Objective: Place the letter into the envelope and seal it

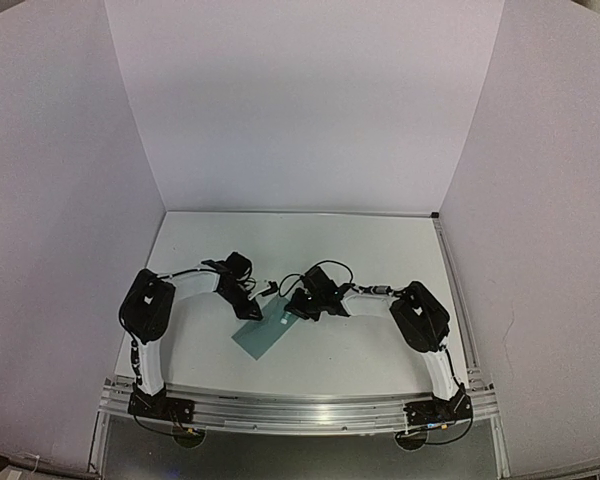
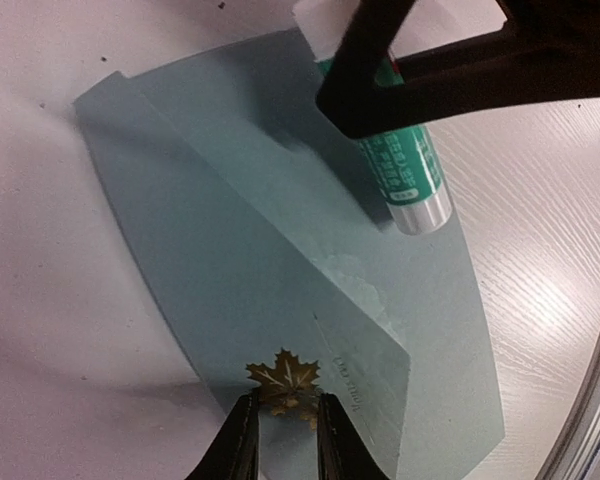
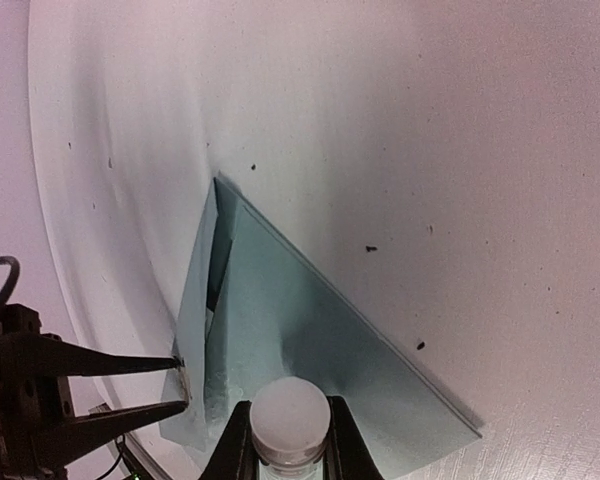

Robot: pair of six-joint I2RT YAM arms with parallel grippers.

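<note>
Teal envelope [image 1: 262, 337] lies flat on the table [image 1: 380, 250] between both arms, long axis diagonal to the near edge. The folded flap's tip points at the left gripper [image 2: 285, 418], which is open at a gold maple-leaf sticker [image 2: 283, 377]. The right gripper [image 3: 288, 442] is clamped on a glue stick [image 2: 405, 170] whose end touches the envelope.

White table, teal envelope lying on it

The table [image 1: 380, 250] is white with a faint wood grain. A few tiny dark specks [image 3: 370, 248] are scattered out past the right claw [image 3: 290, 432]. The envelope [image 2: 230, 260] lies flat on it right under both claws. One edge sits at the tips of the left claw [image 2: 285, 425], and the right claw hangs over the far end. Its flap is folded down, gaping a bit at one side. A silver rail [image 1: 300, 410] runs along the table edge behind the claws.
</note>
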